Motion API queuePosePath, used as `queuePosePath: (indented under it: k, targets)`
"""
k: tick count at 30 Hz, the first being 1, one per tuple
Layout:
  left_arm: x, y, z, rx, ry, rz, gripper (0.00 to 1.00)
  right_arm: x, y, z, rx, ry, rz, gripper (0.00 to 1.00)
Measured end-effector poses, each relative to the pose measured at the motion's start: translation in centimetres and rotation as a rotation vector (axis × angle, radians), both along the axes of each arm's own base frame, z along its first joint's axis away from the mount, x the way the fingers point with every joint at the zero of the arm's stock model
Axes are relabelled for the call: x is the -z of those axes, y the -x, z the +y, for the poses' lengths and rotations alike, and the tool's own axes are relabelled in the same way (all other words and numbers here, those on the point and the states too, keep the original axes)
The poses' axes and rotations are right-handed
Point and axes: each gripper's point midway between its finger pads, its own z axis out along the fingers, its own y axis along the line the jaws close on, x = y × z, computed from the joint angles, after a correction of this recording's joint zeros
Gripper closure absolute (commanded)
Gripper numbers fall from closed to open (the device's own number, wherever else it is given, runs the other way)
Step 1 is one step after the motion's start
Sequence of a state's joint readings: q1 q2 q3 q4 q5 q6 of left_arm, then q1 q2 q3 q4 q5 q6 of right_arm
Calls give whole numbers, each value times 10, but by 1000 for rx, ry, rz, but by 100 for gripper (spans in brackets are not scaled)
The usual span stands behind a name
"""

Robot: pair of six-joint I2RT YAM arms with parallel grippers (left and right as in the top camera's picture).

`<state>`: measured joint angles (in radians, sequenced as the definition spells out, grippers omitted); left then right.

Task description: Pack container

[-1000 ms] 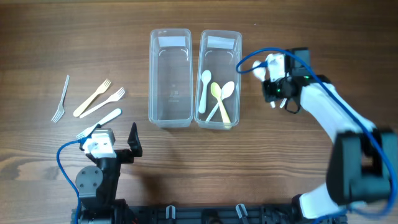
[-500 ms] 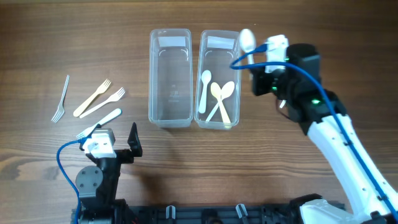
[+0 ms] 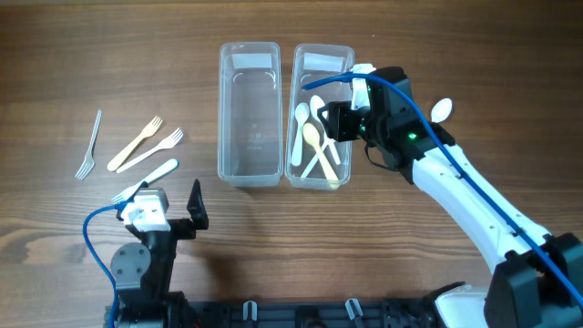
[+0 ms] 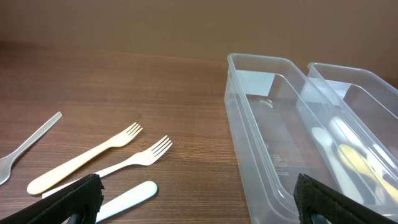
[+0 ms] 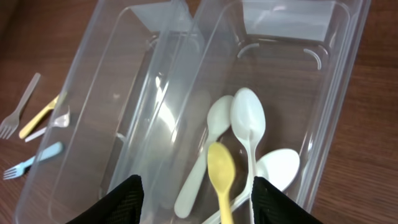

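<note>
Two clear containers stand side by side: the left one (image 3: 248, 146) holds nothing, the right one (image 3: 349, 91) holds several spoons, white (image 5: 249, 115) and yellow (image 5: 221, 168). My right gripper (image 3: 335, 121) hangs open over the right container, its fingers (image 5: 199, 193) on either side of the spoons and holding nothing. Another white spoon (image 3: 441, 110) lies on the table right of that arm. My left gripper (image 3: 178, 221) is open and empty near the front edge, its jaws (image 4: 199, 211) facing the left container (image 4: 267, 137).
Several forks lie at the left: a clear one (image 3: 88, 146), a cream one (image 3: 135, 144), a white one (image 3: 153, 151) and a blue-handled one (image 3: 146, 180). The left wrist view shows them too, the cream fork (image 4: 87, 158) among them.
My right gripper carried a white spoon from the table's right side to above the right container and opened; the spoon now lies inside. The left arm has not moved.
</note>
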<state>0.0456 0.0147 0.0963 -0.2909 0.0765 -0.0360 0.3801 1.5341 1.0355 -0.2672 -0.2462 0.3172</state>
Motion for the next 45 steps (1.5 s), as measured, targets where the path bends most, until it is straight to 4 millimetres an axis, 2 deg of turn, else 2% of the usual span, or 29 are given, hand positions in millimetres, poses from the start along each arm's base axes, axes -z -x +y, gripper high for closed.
queuePosePath:
  k: [3, 6, 8, 12, 15, 17, 19, 21, 24, 27, 29, 31, 34, 40, 43, 45]
  targets:
    - [0, 0, 0, 0, 0, 0, 0, -6, 2, -2, 9, -6, -1, 48]
    - [0, 0, 0, 0, 0, 0, 0, -16, 9, -18, 87, -8, 22, 46]
    - [0, 0, 0, 0, 0, 0, 0, -20, 16, -45, 197, 22, 59, 45]
    - [0, 0, 0, 0, 0, 0, 0, -17, 22, -125, 481, 121, 120, 39]
    - [0, 0, 0, 0, 0, 0, 0, -11, 23, -172, 627, 163, 147, 15]
    - [0, 0, 0, 0, 0, 0, 0, -12, 21, -192, 706, 157, 150, 13]
    - [0, 0, 0, 0, 0, 0, 0, -13, 21, -207, 761, 152, 150, 18]
    - [0, 0, 0, 0, 0, 0, 0, -12, 21, -215, 801, 139, 155, 24]
    - [0, 0, 0, 0, 0, 0, 0, -10, 20, -224, 860, 114, 163, 24]
    - [0, 0, 0, 0, 0, 0, 0, -4, 10, -229, 915, 81, 164, 14]
    - [0, 0, 0, 0, 0, 0, 0, 5, 5, -229, 931, 73, 180, 12]
    - [0, 0, 0, 0, 0, 0, 0, 21, 0, -229, 939, 79, 213, 12]
    - [0, 0, 0, 0, 0, 0, 0, 61, -1, -229, 947, 115, 308, 11]
    - [0, 0, 0, 0, 0, 0, 0, 121, -1, -229, 942, 175, 430, 12]
    - [0, 0, 0, 0, 0, 0, 0, 135, -1, -229, 940, 186, 453, 12]
    - [0, 0, 0, 0, 0, 0, 0, 140, -1, -229, 940, 189, 460, 17]
